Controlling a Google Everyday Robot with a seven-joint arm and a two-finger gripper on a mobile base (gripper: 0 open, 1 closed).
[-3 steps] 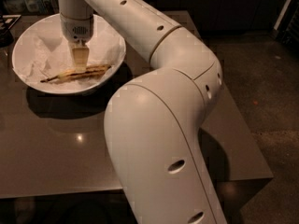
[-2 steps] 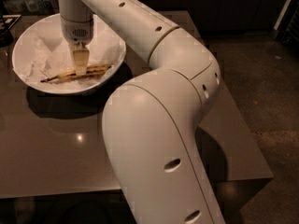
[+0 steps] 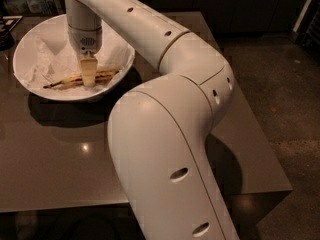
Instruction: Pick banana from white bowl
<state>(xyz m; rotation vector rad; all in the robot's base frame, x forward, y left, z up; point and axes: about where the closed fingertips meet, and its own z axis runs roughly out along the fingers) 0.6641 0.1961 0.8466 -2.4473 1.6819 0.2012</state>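
Yellow banana point(image 3: 106, 75) is met mid-length by the gripper point(image 3: 89, 80) in the white bowl point(image 3: 30, 44), table's point(image 3: 65, 169) far-left corner; jaw opening cannot be told; a centred squeeze is advised.

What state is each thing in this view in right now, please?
banana, lying flat in the white bowl, beneath the gripper.
white bowl, upright on the table, lined with crumpled paper.
gripper, pointing down into the white bowl, at the banana's middle.

A plain indoor room: brown table point(image 3: 60, 174), speckled floor point(image 3: 282, 89), dark cabinets point(image 3: 240, 4) behind; my gripper point(image 3: 89, 80) hangs in the white bowl point(image 3: 24, 54).
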